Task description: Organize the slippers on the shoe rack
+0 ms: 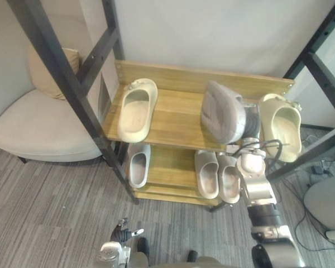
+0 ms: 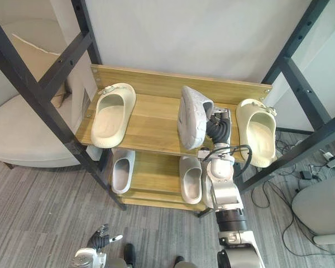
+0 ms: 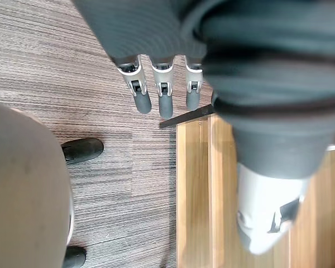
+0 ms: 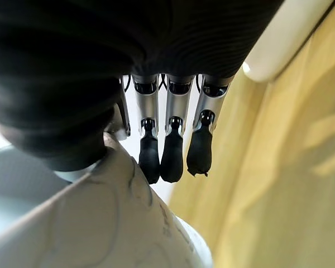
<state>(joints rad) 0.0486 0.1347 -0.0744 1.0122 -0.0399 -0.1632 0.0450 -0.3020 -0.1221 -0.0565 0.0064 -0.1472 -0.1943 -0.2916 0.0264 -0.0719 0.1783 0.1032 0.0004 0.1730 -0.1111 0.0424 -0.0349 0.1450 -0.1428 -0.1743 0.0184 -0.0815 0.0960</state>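
Note:
A grey slipper (image 1: 220, 111) stands on its side, sole outward, over the middle right of the rack's top shelf (image 1: 178, 114). My right hand (image 2: 218, 129) is shut on it from behind; its fingers (image 4: 167, 162) curl against the slipper's edge (image 4: 100, 223). One cream slipper (image 1: 137, 109) lies flat on the shelf's left part. Another cream slipper (image 1: 282, 125) lies at the right end, close beside my right hand. On the lower shelf are a grey slipper (image 1: 138, 164) at the left and a grey pair (image 1: 218, 174) at the right. My left hand (image 1: 120, 237) hangs low over the carpet, open.
Slanted black metal frame bars (image 1: 67, 84) cross in front of the rack's left side, and more bars (image 1: 318, 61) stand at the right. A beige cushioned chair (image 1: 39, 123) sits left of the rack. A grey stool (image 1: 326, 204) stands at the lower right.

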